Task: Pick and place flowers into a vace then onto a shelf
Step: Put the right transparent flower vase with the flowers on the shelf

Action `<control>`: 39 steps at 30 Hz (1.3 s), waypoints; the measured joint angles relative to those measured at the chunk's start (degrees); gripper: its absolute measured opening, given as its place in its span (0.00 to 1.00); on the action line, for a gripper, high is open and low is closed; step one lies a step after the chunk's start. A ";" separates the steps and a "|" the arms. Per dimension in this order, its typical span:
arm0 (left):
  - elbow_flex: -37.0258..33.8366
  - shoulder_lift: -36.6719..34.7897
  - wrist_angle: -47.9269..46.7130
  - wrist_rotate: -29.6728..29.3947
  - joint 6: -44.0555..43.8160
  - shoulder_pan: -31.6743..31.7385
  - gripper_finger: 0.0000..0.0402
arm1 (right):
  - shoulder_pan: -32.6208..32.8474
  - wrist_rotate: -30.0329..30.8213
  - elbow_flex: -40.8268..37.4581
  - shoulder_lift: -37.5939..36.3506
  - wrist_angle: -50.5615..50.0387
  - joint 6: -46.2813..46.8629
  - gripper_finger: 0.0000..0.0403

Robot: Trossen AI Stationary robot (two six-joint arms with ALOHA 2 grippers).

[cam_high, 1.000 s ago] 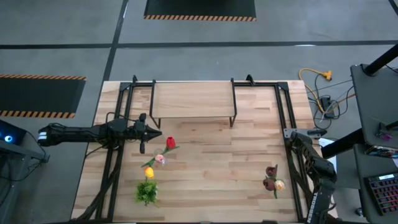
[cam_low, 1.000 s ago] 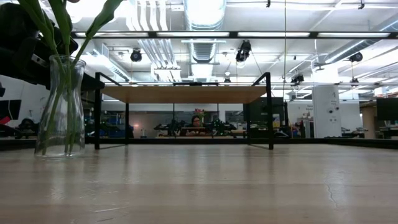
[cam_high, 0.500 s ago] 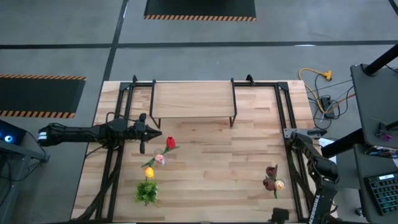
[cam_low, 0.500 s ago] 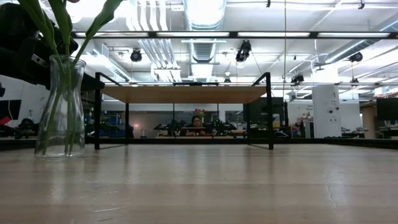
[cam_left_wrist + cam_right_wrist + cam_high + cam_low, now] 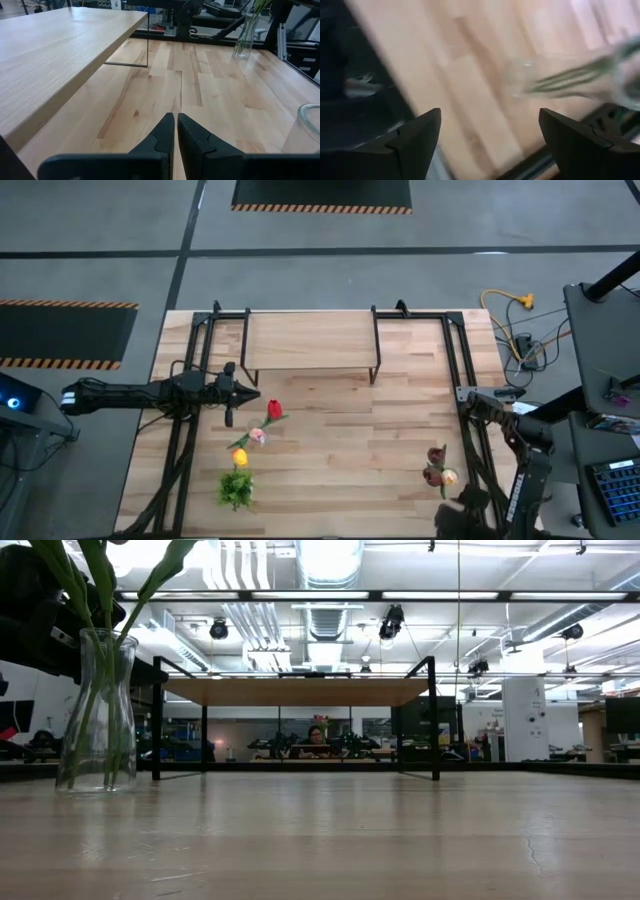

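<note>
Red, pink and yellow flowers point(image 5: 258, 434) stand in a clear glass vase point(image 5: 95, 715) left of the table's middle. A second clear vase point(image 5: 243, 44) with maroon and cream flowers point(image 5: 438, 471) stands near the near right corner. The shelf point(image 5: 310, 340) stands on black legs at the far edge. My left gripper point(image 5: 238, 392) is shut and level, just beyond the left vase on its far side. My right gripper point(image 5: 455, 518) hangs open over the near right corner, with the blurred second vase point(image 5: 560, 80) beyond its fingers.
A bushy green tuft point(image 5: 236, 488) lies near the front edge, just nearer than the left vase. Black frame rails point(image 5: 455, 380) run along both sides of the table. Bare wood point(image 5: 350, 440) lies between the two vases.
My right gripper has swung in over the table's near right corner toward the vase with the maroon flowers and has tipped downward, staying open.
</note>
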 joint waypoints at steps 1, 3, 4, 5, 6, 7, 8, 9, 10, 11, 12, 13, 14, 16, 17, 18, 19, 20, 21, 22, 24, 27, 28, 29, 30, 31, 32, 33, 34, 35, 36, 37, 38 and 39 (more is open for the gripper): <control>0.00 0.02 0.00 0.00 0.00 0.00 0.01 | -0.02 -0.74 -2.17 -1.09 0.01 1.45 0.81; -0.02 0.00 0.00 0.00 0.00 -0.02 0.01 | -0.04 -2.12 -6.58 -3.56 -0.07 4.14 0.81; 0.00 0.02 0.00 0.00 0.00 0.00 0.01 | -0.02 -2.21 -8.68 -4.91 0.00 5.51 0.81; 0.00 0.02 0.00 0.00 0.00 -0.01 0.01 | -0.02 -2.21 -10.78 -6.24 -0.01 7.11 0.81; -0.02 0.00 0.00 0.00 0.00 -0.02 0.01 | 0.02 -2.32 -12.87 -7.64 0.24 8.82 0.81; 0.00 0.00 0.00 0.01 0.00 0.00 0.01 | 0.04 -2.41 -14.51 -8.92 1.08 10.39 0.81; -0.02 0.02 0.00 0.01 0.00 0.00 0.01 | 0.19 -2.37 -15.97 -10.30 2.14 11.65 0.81; -0.01 0.00 0.00 0.00 0.00 0.00 0.01 | 0.45 -2.03 -17.17 -11.53 2.79 12.68 0.81; -0.02 0.00 0.00 0.00 0.00 0.00 0.01 | 0.75 -1.15 -18.19 -12.54 3.12 13.34 0.81; -0.02 0.02 0.00 0.00 0.00 -0.02 0.01 | 1.05 0.18 -19.07 -13.42 3.39 13.93 0.81; -0.02 0.00 0.00 0.00 0.00 0.00 0.01 | 1.35 1.68 -19.87 -14.09 3.56 14.59 0.81; -0.01 0.00 0.00 0.01 0.00 -0.02 0.01 | 1.60 3.47 -20.49 -14.54 3.57 15.28 0.81; -0.01 0.01 0.00 0.00 0.00 -0.01 0.01 | 1.91 5.16 -21.07 -14.97 3.62 15.56 0.81; -0.02 0.00 0.00 0.00 0.00 -0.01 0.01 | 2.23 6.39 -21.63 -15.07 3.53 15.60 0.81; -0.02 0.01 0.00 0.00 0.00 0.00 0.01 | 2.27 6.50 -22.05 -15.05 3.53 15.61 0.81; -0.02 0.01 0.00 0.00 0.00 -0.02 0.01 | 2.35 6.74 -22.45 -14.83 3.48 15.77 0.81; -0.02 0.00 0.00 0.00 0.00 -0.01 0.01 | 2.36 6.97 -22.96 -14.65 3.52 15.92 0.81; -0.02 0.00 0.00 0.01 0.00 0.00 0.01 | 2.36 7.18 -23.58 -14.42 3.55 15.93 0.81; -0.02 0.00 0.01 0.00 0.00 -0.02 0.01 | 2.36 7.59 -24.37 -14.23 3.66 16.05 0.81; -0.02 0.00 0.00 0.02 0.00 -0.02 0.01 | 2.36 8.09 -25.13 -13.94 3.81 16.36 0.81; 0.00 0.00 0.00 0.02 0.00 0.00 0.01 | 2.36 8.46 -26.45 -13.46 3.97 17.25 0.81; -0.01 0.00 0.00 0.00 0.00 -0.01 0.01 | 2.49 8.50 -28.31 -13.26 4.89 18.33 0.81; -0.02 0.00 0.00 0.01 0.00 -0.02 0.01 | 2.63 8.59 -28.92 -13.28 5.24 18.77 0.81; -0.02 0.00 0.00 0.01 0.00 -0.01 0.01 | 2.64 8.65 -29.44 -13.28 5.34 19.07 0.81; -0.02 0.00 0.00 0.02 0.00 0.00 0.01 | 2.64 8.72 -29.72 -13.28 5.26 19.33 0.81; -0.02 0.01 0.01 0.00 0.00 0.00 0.01 | 2.67 9.14 -29.87 -13.28 5.30 19.40 0.81; -0.02 0.00 0.00 0.02 0.00 0.00 0.01 | 2.73 9.92 -29.99 -13.28 5.30 19.38 0.81; 0.00 0.00 0.00 0.00 0.00 -0.02 0.01 | 2.75 10.46 -30.08 -13.28 5.30 19.36 0.81; -0.02 0.00 0.00 0.02 0.00 0.00 0.01 | 2.75 11.14 -30.11 -13.27 5.32 19.33 0.81; -0.02 0.01 0.00 0.00 0.00 0.00 0.01 | 2.75 11.90 -30.11 -13.26 5.31 19.33 0.81; -0.01 0.02 0.00 0.02 0.00 -0.02 0.01 | 2.78 12.52 -30.11 -13.26 5.30 19.33 0.81; -0.02 0.00 0.00 0.02 0.00 -0.01 0.01 | 2.94 13.07 -30.09 -13.26 5.32 19.33 0.81; -0.02 0.01 0.00 0.02 0.00 -0.01 0.01 | 2.95 13.40 -30.11 -13.26 5.28 19.31 0.81; -0.02 0.01 0.00 0.02 0.00 -0.02 0.01 | 3.02 14.14 -30.11 -13.26 5.19 19.40 0.81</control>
